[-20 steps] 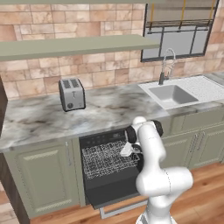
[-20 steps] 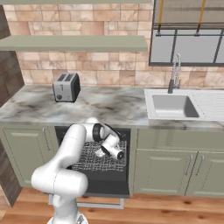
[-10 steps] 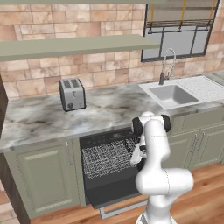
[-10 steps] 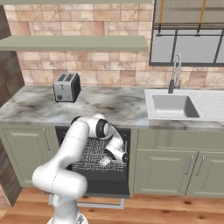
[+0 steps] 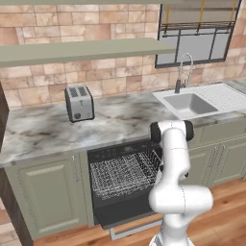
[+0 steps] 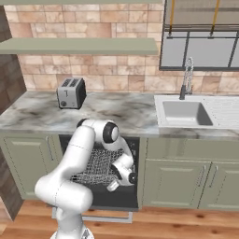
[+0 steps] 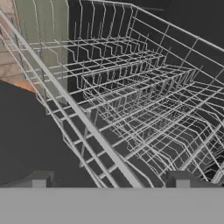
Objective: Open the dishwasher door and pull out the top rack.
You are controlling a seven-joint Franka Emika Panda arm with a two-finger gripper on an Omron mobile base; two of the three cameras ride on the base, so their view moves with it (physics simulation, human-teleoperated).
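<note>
The marble counter (image 5: 120, 120) runs wide across the kitchen, and everything else sits relative to it; below its front edge the dishwasher cavity stands open, with the dishwasher door (image 5: 126, 217) swung down flat near the floor, its silver bar handle at the outer edge; sage-green cabinet doors (image 6: 176, 182) flank the opening on both sides under the same counter. The top rack (image 5: 122, 173) is drawn partway out from beneath the counter's edge, above the lowered door; its wire grid and upright tines reach forward of the cabinet fronts. On the counter, a toaster (image 5: 79, 103) stands to the left and a sink (image 5: 190, 103) is set in to the right. The gripper (image 6: 113, 185) hangs below the counter at the rack's front right corner; in the hand view its two dark tips stand apart with the rack's front rim wire (image 7: 83, 118) running between them; the fingers are spread, clasping nothing.
</note>
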